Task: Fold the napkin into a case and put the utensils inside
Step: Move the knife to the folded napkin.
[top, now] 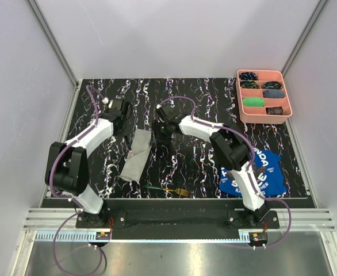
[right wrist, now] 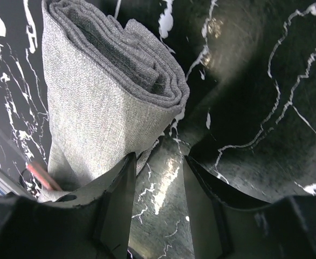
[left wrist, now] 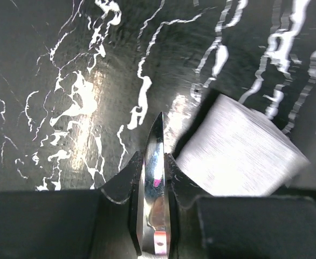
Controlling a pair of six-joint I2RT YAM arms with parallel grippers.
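The napkin [top: 136,155] lies folded into a narrow grey layered case on the black marbled table. My left gripper [top: 124,122] is just left of the case's far end. In the left wrist view it [left wrist: 152,162] is shut on the knife [left wrist: 153,178], whose shiny dark blade points forward, with the grey cloth [left wrist: 239,154] to its right. My right gripper [top: 163,131] is open and empty at the case's far end. Its jaws [right wrist: 158,172] stand over bare table, the left one against the layered cloth [right wrist: 104,91]. The green-handled fork [top: 168,190] lies near the front edge.
A pink compartment tray [top: 238,92] holding small items stands at the back right. A blue printed cloth [top: 272,179] lies at the front right, partly under my right arm. A pink sliver [right wrist: 39,175] shows beside the cloth in the right wrist view.
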